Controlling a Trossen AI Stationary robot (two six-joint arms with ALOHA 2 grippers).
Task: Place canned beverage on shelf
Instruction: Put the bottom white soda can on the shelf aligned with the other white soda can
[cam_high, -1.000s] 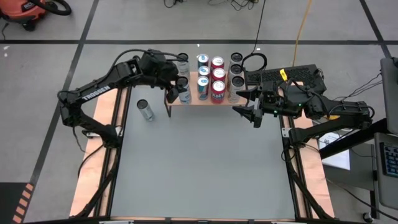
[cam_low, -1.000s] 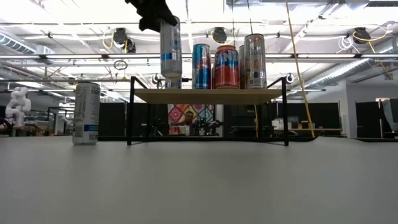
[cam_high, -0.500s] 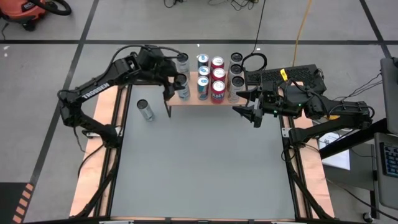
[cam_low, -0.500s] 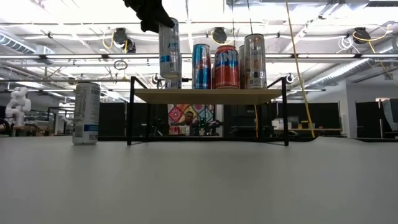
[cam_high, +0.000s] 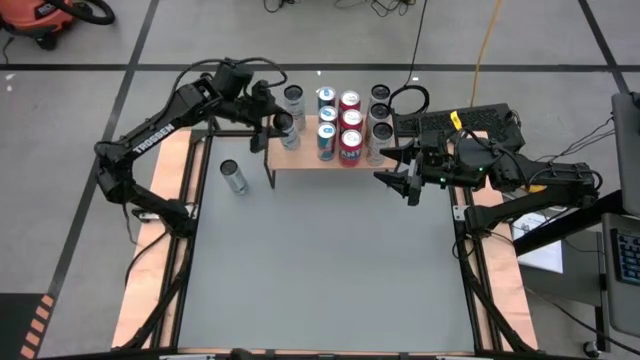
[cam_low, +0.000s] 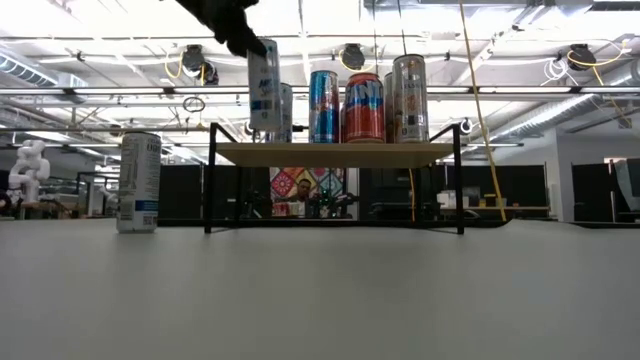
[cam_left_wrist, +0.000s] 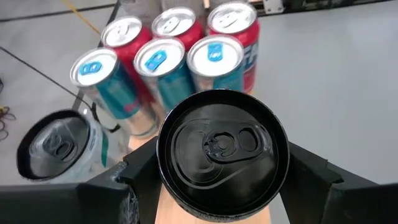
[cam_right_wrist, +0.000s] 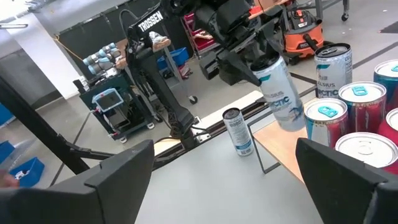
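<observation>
Left hand (cam_high: 268, 120) clamping tilted can (cam_low: 263, 87) over shelf (cam_low: 335, 153), can's base unseen, right hand (cam_high: 398, 180) spread.

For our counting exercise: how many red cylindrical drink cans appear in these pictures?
3, all on the light wooden shelf: back red can, middle one, front one, in a line beside the blue cans. None seems hidden from above.

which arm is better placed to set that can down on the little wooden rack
Left. Its pincer already holds the tilted silver-and-teal can at the wooden-topped black-legged shelf's left end. The right pincer waits open and empty beside the shelf's other end.
</observation>
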